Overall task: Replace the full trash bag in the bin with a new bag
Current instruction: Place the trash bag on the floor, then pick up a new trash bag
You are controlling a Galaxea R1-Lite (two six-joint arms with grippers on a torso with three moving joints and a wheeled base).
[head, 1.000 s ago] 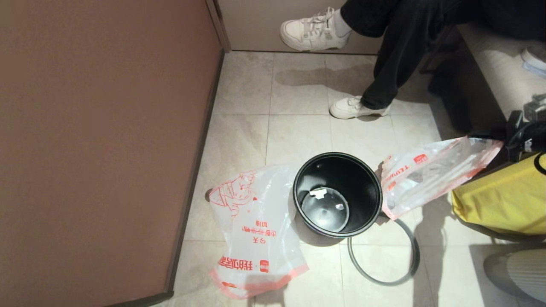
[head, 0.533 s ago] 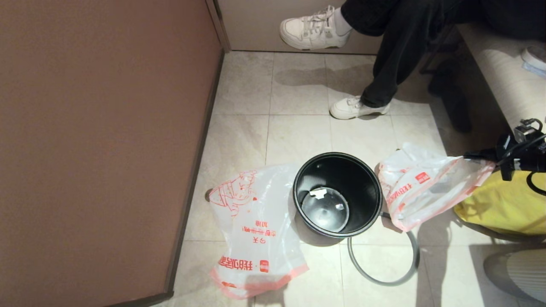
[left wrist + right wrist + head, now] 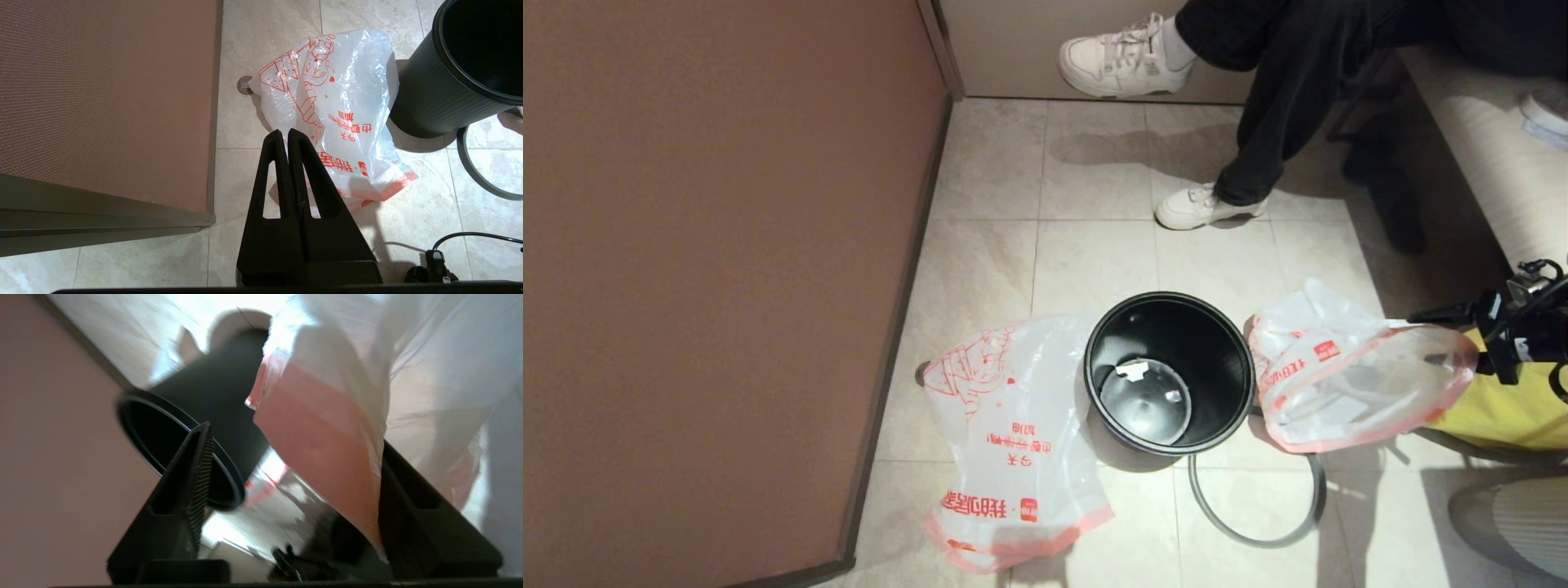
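Head view: two bags (image 3: 1013, 441) (image 3: 1347, 384), one bin (image 3: 1168, 371).

Matte black left pincer (image 3: 284, 136) with hollow triangular fingers (image 3: 304, 171); right ones ribbed inside.

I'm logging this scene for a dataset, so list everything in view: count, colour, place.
full trash bag: 1, translucent white, red print, pink hem; floor right of bin, hem between the right gripper's open fingers
bin: 1, black; floor centre, unlined
new bag: 1, translucent white, red print; flat on floor left of bin
grey ring: 1; floor, near side of bin
yellow bag: 1; right edge
brown panel: 1; left
seated person's legs: 2, black trousers, white shoes; far side
left gripper: shut, above new bag
right gripper: open, right edge
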